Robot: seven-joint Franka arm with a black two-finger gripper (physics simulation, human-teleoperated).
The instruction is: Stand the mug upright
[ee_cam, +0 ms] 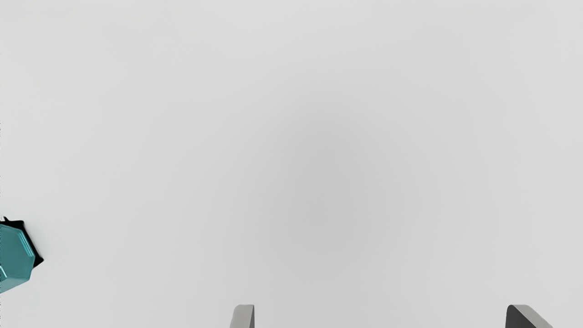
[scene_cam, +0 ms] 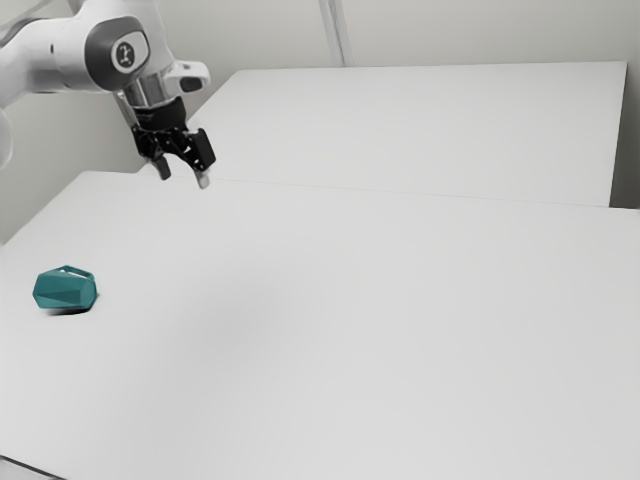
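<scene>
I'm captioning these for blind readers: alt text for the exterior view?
A teal mug lies on its side on a white table, its handle uppermost. A white robot arm holds its open black tool above the table, clear of the mug.

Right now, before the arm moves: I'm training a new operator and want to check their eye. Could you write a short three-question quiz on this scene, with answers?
1. Multiple choice. How do the two fingers of the gripper stand?
a) Shut against each other
b) Shut on the mug's handle
c) Open, with nothing held

2. Fill the gap. The mug is lying on its ____ on the table.

3. True or false. The mug is nearer the exterior view's right edge than its left edge.

Key: 1: c; 2: side; 3: false.
</scene>
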